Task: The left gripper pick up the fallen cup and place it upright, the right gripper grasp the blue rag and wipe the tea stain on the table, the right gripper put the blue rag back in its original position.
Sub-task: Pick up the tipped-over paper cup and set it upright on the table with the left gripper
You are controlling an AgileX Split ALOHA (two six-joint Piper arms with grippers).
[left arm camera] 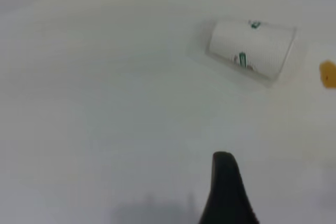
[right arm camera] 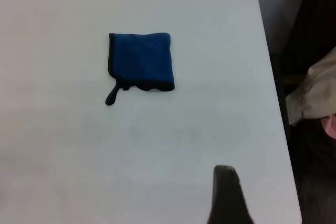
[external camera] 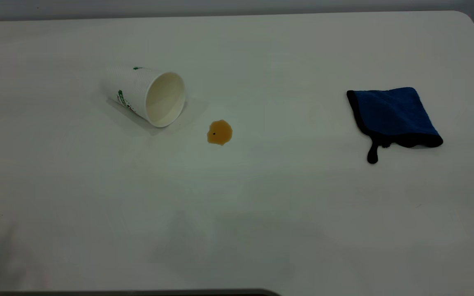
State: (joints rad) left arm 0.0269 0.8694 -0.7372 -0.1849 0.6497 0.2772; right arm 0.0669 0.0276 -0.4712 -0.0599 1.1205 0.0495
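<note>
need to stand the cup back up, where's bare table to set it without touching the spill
Bare table lies left of and in front of the cup, and between the tea stain and the blue rag. It is tightest right beside the cup's mouth, where the stain sits.

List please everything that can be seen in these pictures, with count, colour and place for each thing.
cup: one, white with green print, lying on its side on the left part of the table, mouth towards the tea stain.
tea stain: one, amber-brown, just right of the cup's mouth, apart from it.
blue rag: one, dark blue with black edging, folded flat on the right part, black loop tail trailing.
table: one, white, under everything.
left claw: one dark finger visible in the left wrist view, far from the cup.
right claw: one dark finger visible in the right wrist view, far from the rag.
</note>
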